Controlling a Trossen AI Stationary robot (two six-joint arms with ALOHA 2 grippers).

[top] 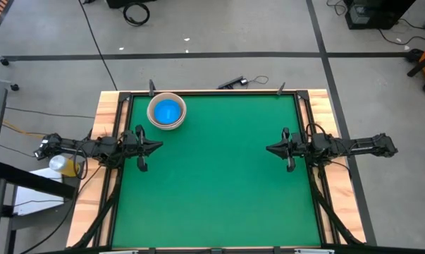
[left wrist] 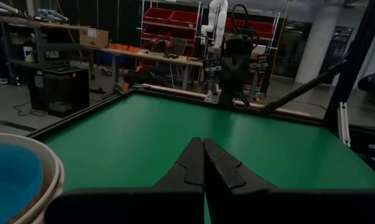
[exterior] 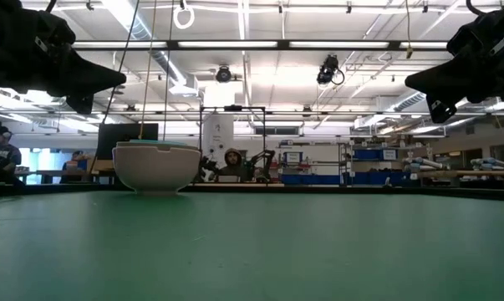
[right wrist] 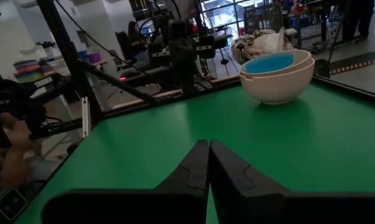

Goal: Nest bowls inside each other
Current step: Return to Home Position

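A stack of nested bowls stands by its base on the green table near the far left corner: a white bowl outermost, a beige rim just inside it, a blue bowl innermost. The low view shows the stack from the side. My left gripper hovers shut at the table's left edge, just nearer than the stack. My right gripper hovers shut at the right edge, pointing level across the table. Both sets of fingertips meet with nothing between them.
The green table top lies open between the two arms and toward the near edge. Wooden side rails and a dark frame border it. People sit in the room beyond the table.
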